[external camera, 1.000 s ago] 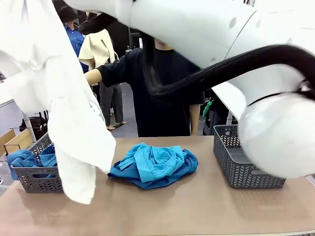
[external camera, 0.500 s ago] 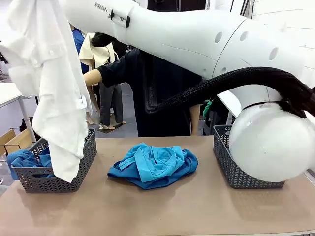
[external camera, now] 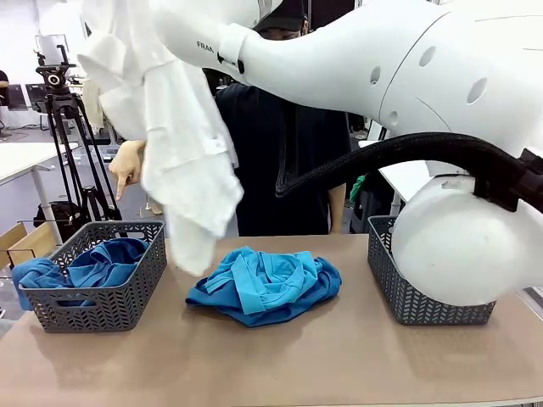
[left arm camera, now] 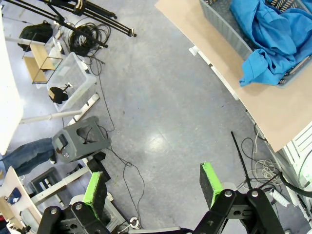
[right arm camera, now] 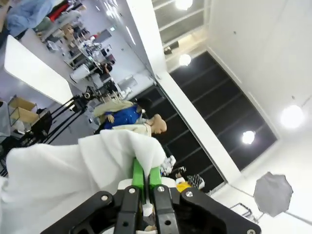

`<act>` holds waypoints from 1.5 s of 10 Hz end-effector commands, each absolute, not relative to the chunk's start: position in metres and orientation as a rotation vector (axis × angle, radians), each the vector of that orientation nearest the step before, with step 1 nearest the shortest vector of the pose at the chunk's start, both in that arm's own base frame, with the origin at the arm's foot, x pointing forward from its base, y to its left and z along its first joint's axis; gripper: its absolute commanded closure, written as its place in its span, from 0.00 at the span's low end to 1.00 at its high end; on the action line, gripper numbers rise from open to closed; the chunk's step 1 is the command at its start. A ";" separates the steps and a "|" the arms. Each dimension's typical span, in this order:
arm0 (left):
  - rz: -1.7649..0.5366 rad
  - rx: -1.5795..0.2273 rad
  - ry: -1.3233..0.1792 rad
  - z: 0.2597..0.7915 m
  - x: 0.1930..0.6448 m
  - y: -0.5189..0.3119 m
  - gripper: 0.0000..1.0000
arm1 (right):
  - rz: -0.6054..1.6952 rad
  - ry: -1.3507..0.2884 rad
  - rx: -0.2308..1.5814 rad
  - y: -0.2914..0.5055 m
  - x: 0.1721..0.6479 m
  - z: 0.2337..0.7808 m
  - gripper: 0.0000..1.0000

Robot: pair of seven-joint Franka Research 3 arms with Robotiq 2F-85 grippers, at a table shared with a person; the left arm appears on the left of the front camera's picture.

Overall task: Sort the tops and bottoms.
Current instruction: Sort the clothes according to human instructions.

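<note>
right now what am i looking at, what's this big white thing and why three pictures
The big white thing is a robot arm, one of two at a table, with a person opposite. The wide picture is from a fixed camera between the arms; the other two from wrist cameras. The right arm's fingers are shut on a white top, held high. The left arm's fingers are open, over the floor. On the table: a blue clothes pile, a left basket holding blue garments and a right basket.

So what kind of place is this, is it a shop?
Probably a robot lab, not a shop. A big white robot arm reaches over the table, a camera tripod stands behind, and cables lie coiled on the bare floor.
</note>
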State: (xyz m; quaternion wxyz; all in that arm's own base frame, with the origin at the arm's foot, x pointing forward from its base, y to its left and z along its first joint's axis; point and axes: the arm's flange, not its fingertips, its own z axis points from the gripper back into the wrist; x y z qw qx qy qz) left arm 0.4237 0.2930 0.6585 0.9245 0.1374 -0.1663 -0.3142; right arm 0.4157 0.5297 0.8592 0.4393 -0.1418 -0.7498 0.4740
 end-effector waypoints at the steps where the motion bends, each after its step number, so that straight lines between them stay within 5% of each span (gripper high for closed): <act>1: -0.647 0.290 -0.335 0.660 0.422 0.294 0.00 | 1.054 -1.802 -0.393 0.827 0.596 1.069 1.00; 3: -0.647 0.290 -0.335 0.660 0.422 0.294 0.00 | 1.083 -1.497 -0.494 0.839 0.607 1.060 1.00; 4: -0.647 0.290 -0.335 0.660 0.422 0.294 0.00 | 1.097 -1.734 -0.417 0.538 0.423 0.846 1.00; 10: -0.647 0.290 -0.335 0.660 0.422 0.294 0.00 | 1.099 -1.715 -0.421 0.540 0.423 0.845 1.00; 15: -0.647 0.290 -0.335 0.660 0.422 0.294 0.00 | 0.551 -1.466 -0.681 0.590 0.443 0.908 1.00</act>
